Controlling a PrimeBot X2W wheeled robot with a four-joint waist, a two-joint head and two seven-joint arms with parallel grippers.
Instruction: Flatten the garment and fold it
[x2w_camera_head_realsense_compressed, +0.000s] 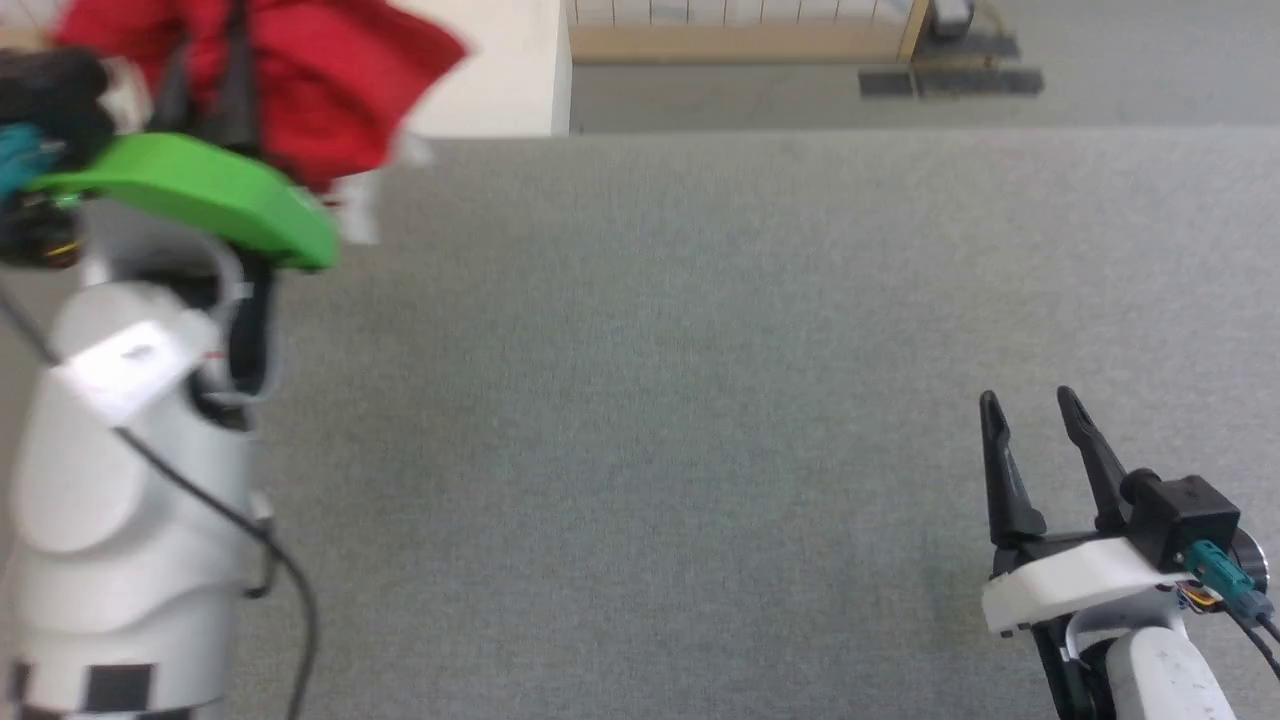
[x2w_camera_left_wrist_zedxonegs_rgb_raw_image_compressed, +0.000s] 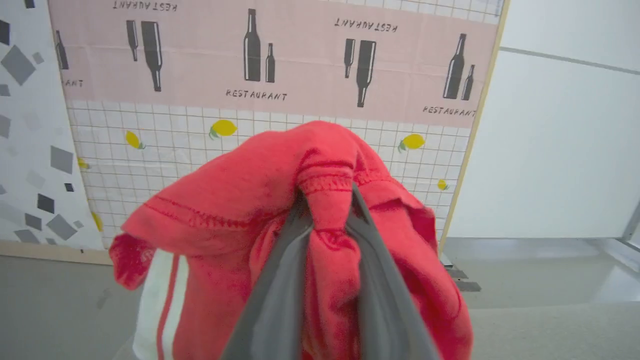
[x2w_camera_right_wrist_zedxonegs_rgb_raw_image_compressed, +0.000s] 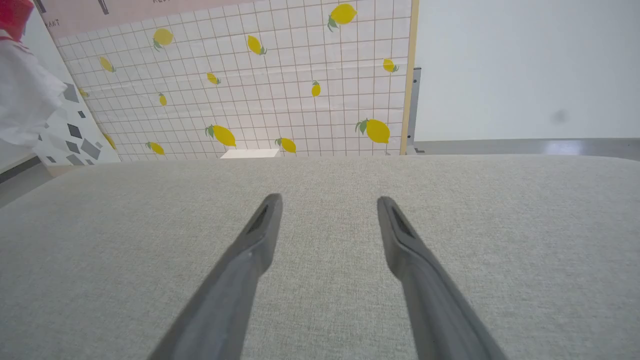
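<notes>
The garment is a red shirt with white, red-striped trim, bunched up and hanging in the air. My left gripper is shut on a fold of its hemmed edge, the cloth draping down both sides of the fingers. In the head view the garment hangs at the top left, above the table's far left corner, with my left gripper raised into it. A white part of the garment shows at the left edge of the right wrist view. My right gripper stands open at the lower right, low over the bare table; in its own view the right gripper holds nothing.
A grey fabric-covered table spreads before me. Beyond its far edge stand a white block, a patterned screen with lemons and bottles, and a pale wall. My left forearm rises along the left side.
</notes>
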